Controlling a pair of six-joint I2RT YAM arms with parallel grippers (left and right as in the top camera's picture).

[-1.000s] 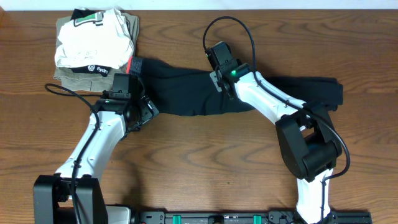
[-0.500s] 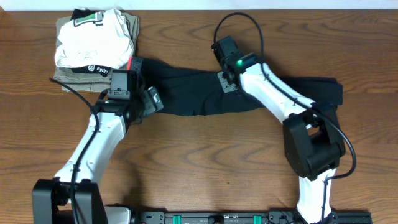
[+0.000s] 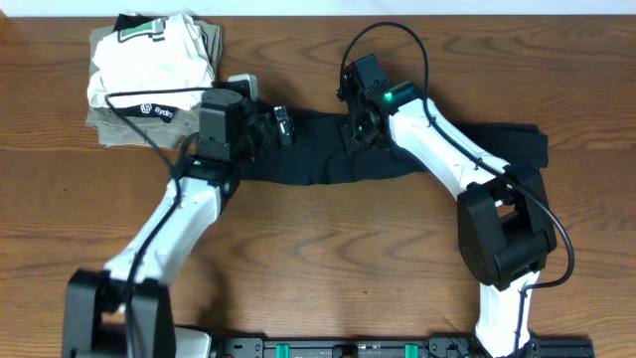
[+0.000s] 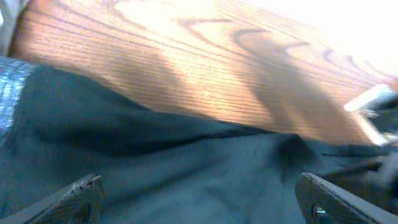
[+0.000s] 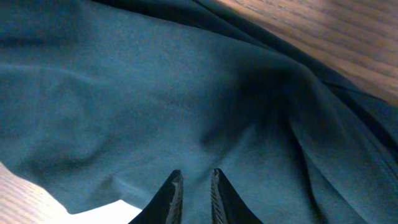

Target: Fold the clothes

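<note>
2 robot arms reach over a pair of soft black long-legged pants (image 3: pixel 308 159) laid lengthwise across a brown wooden table (image 3: pixel 328 259).

At far left sits a stack of folded khaki and white garments (image 3: pixel 149 75), near the pants' waist end. The left gripper (image 4: pixel 202 198) hovers over that end, fingers spread wide and holding nothing; a grey band (image 4: pixel 7 93) shows at the cloth's edge. Further right, the right gripper (image 5: pixel 196 193) sits low over the mid-leg, its 2 fingers nearly together with a slim gap; whether cloth is pinched between them cannot be told. The legs run on rightward past the right arm. The fabric looks light, limp and likely to sag, so the waistband and hem corners seem the best holds.
</note>
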